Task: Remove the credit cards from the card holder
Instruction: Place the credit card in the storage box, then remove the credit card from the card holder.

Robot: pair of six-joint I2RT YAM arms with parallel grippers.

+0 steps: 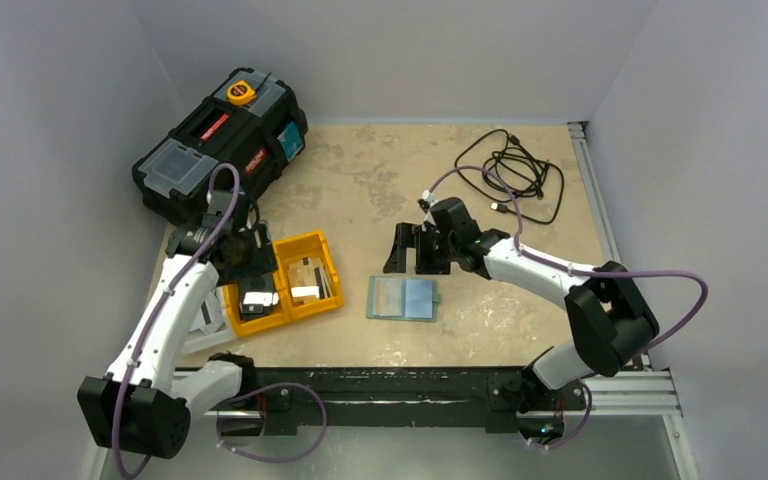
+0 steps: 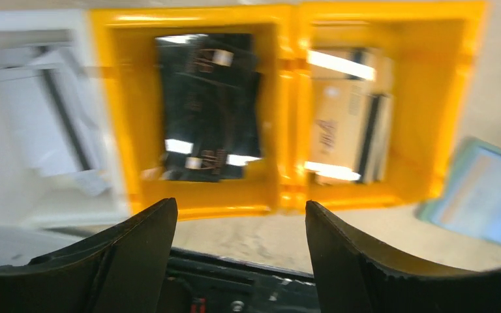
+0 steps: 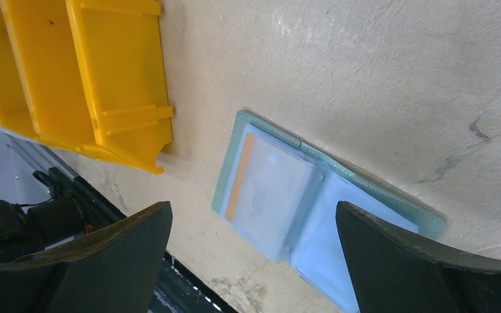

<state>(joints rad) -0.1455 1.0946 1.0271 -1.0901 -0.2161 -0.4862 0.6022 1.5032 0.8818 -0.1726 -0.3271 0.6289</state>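
Note:
The card holder (image 1: 403, 297) lies opened flat on the table, pale blue inside with a grey-green edge (image 3: 231, 163). A pale rectangle with an orange stripe (image 3: 271, 189) shows in its left half. Dark credit cards (image 2: 209, 107) lie in the left compartment of the orange tray (image 1: 330, 265), and tan and pale ones (image 2: 346, 117) in the right compartment. My left gripper (image 2: 241, 215) hangs open and empty over the tray's left compartment (image 1: 256, 272). Open too, my right gripper (image 3: 254, 215) hovers above the card holder (image 1: 415, 250) with nothing between its fingers.
A black toolbox (image 1: 222, 140) stands at the back left. A coiled black cable (image 1: 515, 175) lies at the back right. A white object (image 2: 39, 124) rests left of the tray. The black mounting rail (image 1: 380, 385) runs along the near edge.

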